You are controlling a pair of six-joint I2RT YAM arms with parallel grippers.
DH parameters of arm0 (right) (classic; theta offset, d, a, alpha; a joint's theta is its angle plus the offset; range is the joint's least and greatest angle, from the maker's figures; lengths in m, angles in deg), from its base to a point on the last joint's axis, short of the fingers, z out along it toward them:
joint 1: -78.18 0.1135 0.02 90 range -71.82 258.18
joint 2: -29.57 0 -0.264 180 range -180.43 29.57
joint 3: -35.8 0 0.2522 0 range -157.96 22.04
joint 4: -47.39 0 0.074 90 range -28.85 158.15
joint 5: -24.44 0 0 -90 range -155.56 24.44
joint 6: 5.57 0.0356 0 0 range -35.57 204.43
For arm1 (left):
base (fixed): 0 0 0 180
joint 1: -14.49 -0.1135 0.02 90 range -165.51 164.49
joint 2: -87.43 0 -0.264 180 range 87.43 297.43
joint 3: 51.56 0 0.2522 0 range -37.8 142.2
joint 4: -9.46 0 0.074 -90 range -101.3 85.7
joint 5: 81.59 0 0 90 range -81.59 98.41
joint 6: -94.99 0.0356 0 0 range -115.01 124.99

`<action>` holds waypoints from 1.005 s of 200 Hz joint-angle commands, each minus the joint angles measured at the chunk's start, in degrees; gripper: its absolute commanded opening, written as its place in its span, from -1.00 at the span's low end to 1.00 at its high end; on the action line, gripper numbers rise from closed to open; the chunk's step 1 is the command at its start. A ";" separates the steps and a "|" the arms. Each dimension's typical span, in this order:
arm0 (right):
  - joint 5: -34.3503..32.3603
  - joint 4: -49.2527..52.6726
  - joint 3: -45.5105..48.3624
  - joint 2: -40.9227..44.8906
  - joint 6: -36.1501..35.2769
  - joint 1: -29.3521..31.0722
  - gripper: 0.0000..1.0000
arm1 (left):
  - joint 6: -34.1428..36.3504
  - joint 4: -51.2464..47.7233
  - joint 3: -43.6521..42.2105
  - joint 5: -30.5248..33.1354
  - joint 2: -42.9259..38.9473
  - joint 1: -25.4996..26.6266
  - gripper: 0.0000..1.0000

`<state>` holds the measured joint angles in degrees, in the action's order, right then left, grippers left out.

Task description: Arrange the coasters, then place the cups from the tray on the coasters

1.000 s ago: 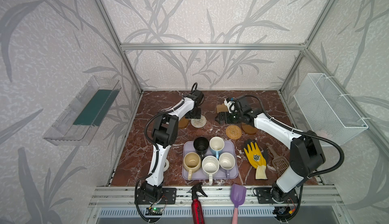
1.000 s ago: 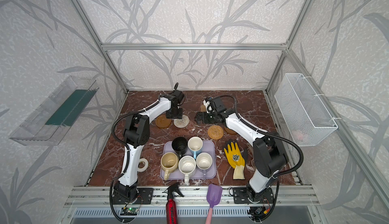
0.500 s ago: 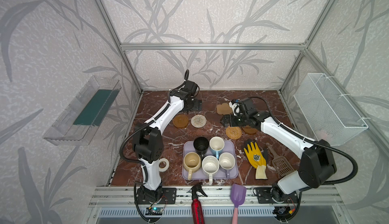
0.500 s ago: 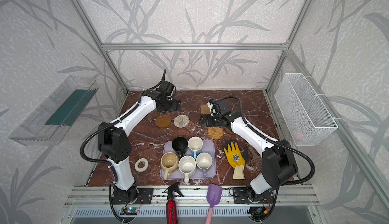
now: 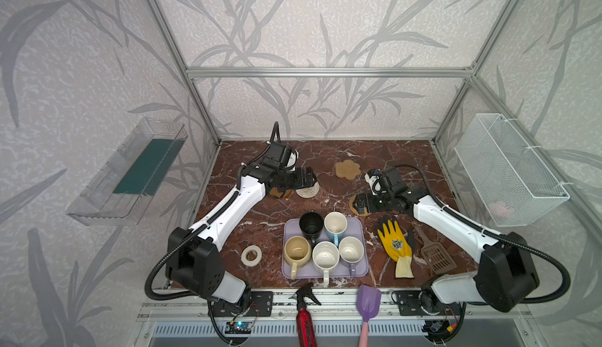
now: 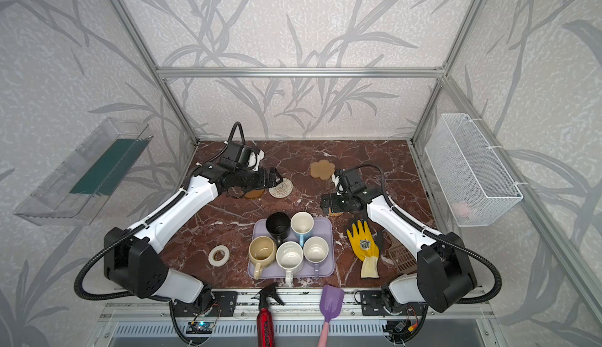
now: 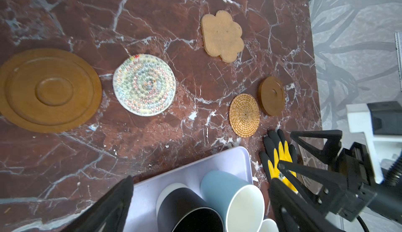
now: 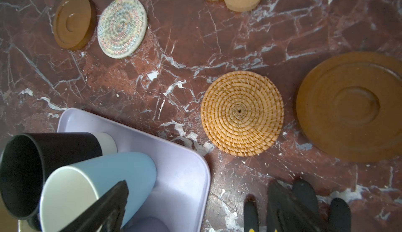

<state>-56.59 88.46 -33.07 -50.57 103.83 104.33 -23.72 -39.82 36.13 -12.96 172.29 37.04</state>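
Left arm (image 5: 224,212) extended inward, left hand (image 5: 308,179) spread wide, empty, right hand (image 5: 356,202) likewise

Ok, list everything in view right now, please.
tray: 1, lavender, front centre
cups: 5, black, light blue, beige, speckled white, lavender-grey, on tray
disc coasters: 2, amber-brown, beyond tray, left and right
woven round: 1, whitish, beside left disc
rattan round: 1, golden, beside right disc
flower coaster: 1, tan, back centre
tape roll: 1, white, left of tray
glove: 1, yellow, right of tray
perforated scoop: 1, brown, beside glove
spray bottle: 1, red, front edge
shovel: 1, purple, front edge
wire basket: 1, white, mounted far right
clear shelf: 1, transparent, mounted far left
left tool: 1, black, open, near woven round
right tool: 1, black, open, near rattan round
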 commanded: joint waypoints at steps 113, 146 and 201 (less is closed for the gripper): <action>-0.97 -4.47 -1.19 -10.10 0.90 -0.84 0.64 | -6.57 10.72 -4.24 -4.62 1.75 1.01 0.99; -1.59 -6.77 -1.93 -11.02 1.33 -0.84 0.67 | -5.31 9.55 -3.14 -2.69 2.81 1.04 0.99; -1.59 -5.93 -7.52 -15.86 1.92 -1.02 0.66 | -4.60 9.62 -1.83 -2.21 4.72 1.06 0.98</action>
<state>-57.64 82.69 -38.42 -64.51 104.73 103.61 -29.10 -30.38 32.55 -16.21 176.42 37.80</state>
